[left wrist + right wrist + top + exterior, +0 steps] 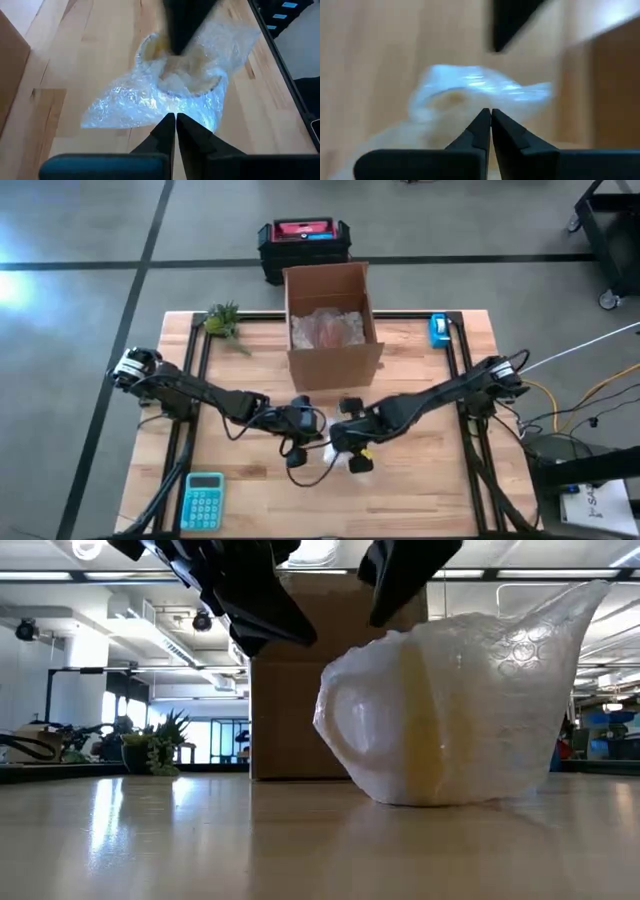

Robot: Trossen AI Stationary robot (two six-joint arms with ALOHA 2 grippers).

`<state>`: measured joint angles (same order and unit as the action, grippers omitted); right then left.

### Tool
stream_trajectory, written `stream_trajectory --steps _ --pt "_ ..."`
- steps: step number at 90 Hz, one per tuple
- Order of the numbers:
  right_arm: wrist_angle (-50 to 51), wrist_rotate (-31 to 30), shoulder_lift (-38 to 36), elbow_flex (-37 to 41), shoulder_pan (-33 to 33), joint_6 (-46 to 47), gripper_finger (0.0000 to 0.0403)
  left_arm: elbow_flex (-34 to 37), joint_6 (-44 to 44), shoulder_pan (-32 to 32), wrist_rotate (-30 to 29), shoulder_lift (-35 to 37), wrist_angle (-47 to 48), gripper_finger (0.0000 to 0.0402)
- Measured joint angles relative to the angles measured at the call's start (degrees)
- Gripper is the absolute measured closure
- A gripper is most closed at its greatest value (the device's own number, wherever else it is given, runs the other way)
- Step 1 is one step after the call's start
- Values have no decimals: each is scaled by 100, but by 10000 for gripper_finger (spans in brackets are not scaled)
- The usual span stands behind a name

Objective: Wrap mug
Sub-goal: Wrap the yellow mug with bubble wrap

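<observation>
A pale yellow mug [425, 720], swathed in clear bubble wrap [520, 660], stands upright on the wooden table [420, 490] near its middle, in front of an open cardboard box [333, 320] that holds more crumpled wrap. In the low view the handle faces the side of the small potted plant [152, 752], and a loose corner of wrap rises in a peak on the opposite side. From above, the two dark arms reach inward from the table's left and right edges and meet over the mug. The left gripper [175, 119] hovers just above the wrapped mug with its fingers pressed together and nothing between them; its wrist view looks down into the mug's mouth, where wrap is tucked inside, and a flap of wrap lies spread flat on the wood beside it. The right gripper [487, 114] likewise hangs close above the bundle with its fingers closed tip to tip; that view is blurred, so whether the tips touch the wrap cannot be told. Elsewhere on the table lie a teal calculator [203, 500] at the near left corner and a blue tape dispenser [439, 330] at the far right. A black and red toolbox [304, 242] sits on the floor beyond the box.
</observation>
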<state>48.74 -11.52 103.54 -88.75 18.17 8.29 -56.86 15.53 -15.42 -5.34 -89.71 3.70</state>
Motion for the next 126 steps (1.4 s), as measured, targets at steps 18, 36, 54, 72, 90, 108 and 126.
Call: stream_trajectory --steps 18,36,54,72,90,108,126 --pt "-160 324 615 89 -8 5 401 0 2 0 -2 0 24 397" --pt "-376 490 1174 39 -4 28 401 0 1 0 0 0 13 397" --pt "-455 530 1395 37 -2 -116 401 0 1 0 22 0 26 397" --pt "-372 604 1093 90 3 -145 401 0 0 0 31 0 17 397" --pt "-215 830 469 123 11 -152 401 0 0 0 33 0 14 397" --pt "-46 983 -107 103 12 -108 401 0 8 0 35 0 13 397" --pt "115 1611 -367 94 141 -248 388 0 39 2 37 0 15 397"
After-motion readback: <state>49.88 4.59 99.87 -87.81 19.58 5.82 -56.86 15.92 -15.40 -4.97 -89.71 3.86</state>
